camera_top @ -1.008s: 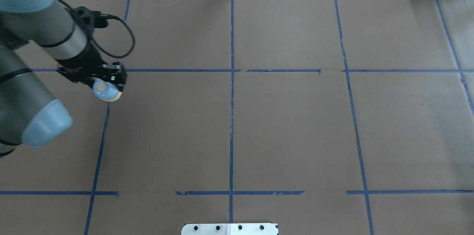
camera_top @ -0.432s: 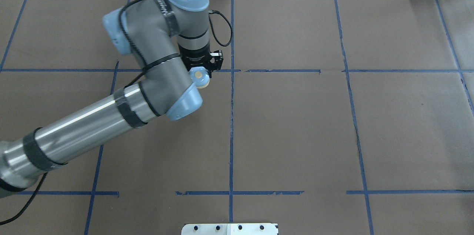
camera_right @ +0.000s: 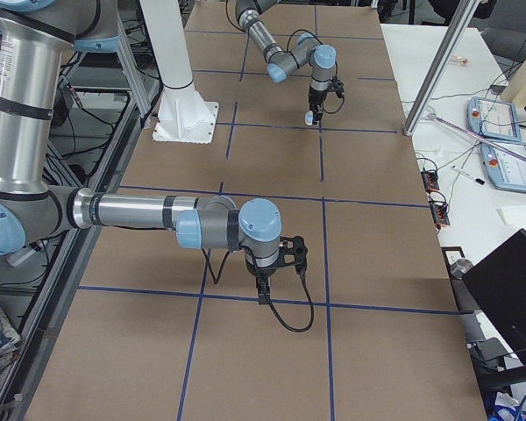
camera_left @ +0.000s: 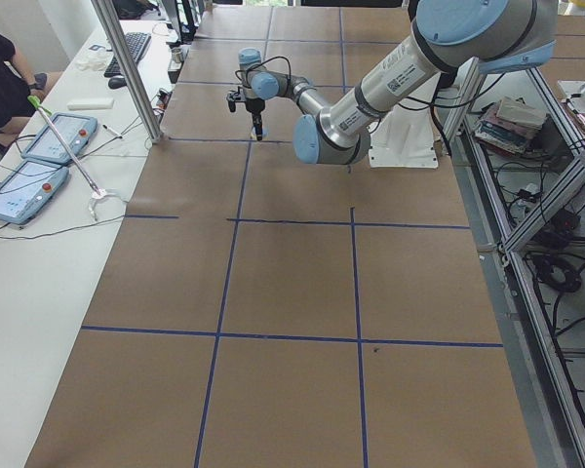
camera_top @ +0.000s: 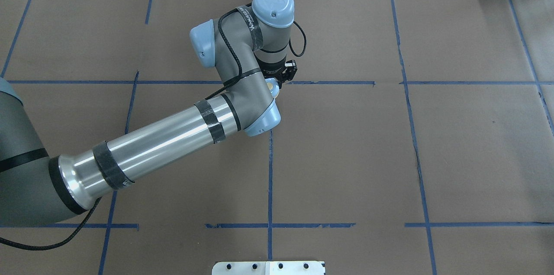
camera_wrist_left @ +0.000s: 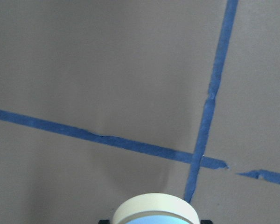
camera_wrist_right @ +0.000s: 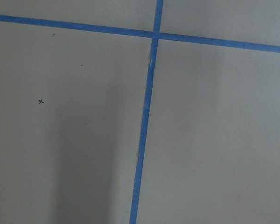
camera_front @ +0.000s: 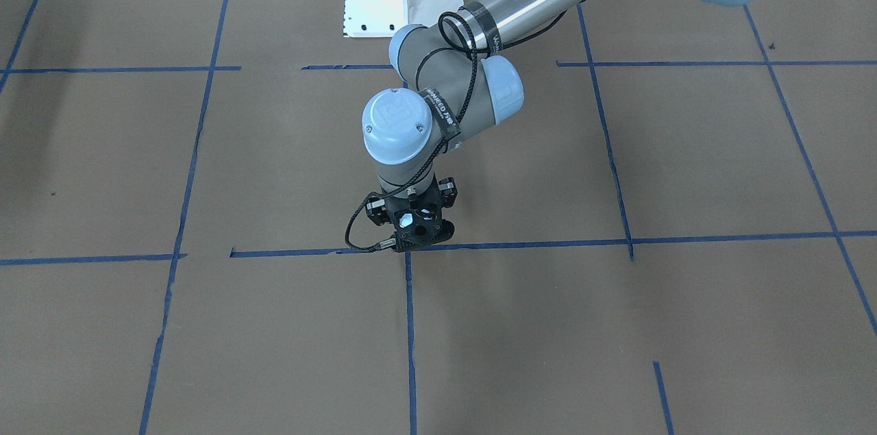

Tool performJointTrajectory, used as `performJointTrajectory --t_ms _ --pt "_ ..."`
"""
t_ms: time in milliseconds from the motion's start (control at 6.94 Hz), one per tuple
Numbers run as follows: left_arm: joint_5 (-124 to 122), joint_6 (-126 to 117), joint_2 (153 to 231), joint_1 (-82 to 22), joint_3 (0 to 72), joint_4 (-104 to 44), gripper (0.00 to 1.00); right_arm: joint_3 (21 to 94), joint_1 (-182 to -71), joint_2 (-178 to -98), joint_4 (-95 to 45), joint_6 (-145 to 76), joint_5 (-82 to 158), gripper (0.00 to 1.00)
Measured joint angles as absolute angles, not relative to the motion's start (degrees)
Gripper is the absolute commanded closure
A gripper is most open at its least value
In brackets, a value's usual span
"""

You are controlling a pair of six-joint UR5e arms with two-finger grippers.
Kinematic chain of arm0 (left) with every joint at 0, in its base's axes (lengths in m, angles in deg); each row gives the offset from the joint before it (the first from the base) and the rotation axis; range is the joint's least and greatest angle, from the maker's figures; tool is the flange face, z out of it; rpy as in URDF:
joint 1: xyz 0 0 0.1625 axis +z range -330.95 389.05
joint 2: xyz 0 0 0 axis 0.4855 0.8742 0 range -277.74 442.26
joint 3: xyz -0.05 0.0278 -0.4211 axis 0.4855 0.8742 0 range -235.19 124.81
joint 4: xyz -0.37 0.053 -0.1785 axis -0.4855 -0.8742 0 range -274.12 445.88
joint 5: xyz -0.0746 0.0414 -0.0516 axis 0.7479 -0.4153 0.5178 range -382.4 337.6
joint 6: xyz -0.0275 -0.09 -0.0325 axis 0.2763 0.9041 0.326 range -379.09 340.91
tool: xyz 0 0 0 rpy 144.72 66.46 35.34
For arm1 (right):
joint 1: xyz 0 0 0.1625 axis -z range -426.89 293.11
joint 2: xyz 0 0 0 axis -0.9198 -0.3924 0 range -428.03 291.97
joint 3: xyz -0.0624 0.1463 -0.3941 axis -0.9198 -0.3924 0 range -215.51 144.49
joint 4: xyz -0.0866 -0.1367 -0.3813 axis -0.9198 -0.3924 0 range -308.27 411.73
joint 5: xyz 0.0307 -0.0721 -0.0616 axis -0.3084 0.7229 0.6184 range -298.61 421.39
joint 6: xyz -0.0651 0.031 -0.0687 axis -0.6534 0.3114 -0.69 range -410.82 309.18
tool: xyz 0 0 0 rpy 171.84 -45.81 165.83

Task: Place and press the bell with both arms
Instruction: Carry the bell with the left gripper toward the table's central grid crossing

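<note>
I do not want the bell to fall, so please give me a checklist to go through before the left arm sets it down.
1. Is the bell held by the left gripper: ok, its cream ring shows low in the wrist view.
2. Is the bell touching the table: cannot tell.
3. Is the spot beside the tape cross bare: ok.
4. Is the right gripper well away: ok.
5. Is the right gripper open: cannot tell.
</note>
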State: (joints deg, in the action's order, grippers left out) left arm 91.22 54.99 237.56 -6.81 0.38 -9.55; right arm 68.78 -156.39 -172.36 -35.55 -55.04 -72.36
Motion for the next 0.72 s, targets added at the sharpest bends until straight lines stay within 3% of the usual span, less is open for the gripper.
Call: performJointTrajectory --t_ms 144,288,720 --pt "91.12 55.00 237.93 -6.42 -0.70 -9.99 0.42 68.75 -156.40 -172.36 -35.55 -55.03 -72.32 0.00" --pt "91.08 54.91 238.05 -6.27 -1.21 -10.12 0.00 68.74 -156.41 -172.35 -35.55 -55.04 -72.32 0.00" --pt "91.06 54.62 238.12 -6.24 -1.38 -11.04 0.00 68.73 -156.41 -172.33 -35.55 -55.05 -72.24 0.00"
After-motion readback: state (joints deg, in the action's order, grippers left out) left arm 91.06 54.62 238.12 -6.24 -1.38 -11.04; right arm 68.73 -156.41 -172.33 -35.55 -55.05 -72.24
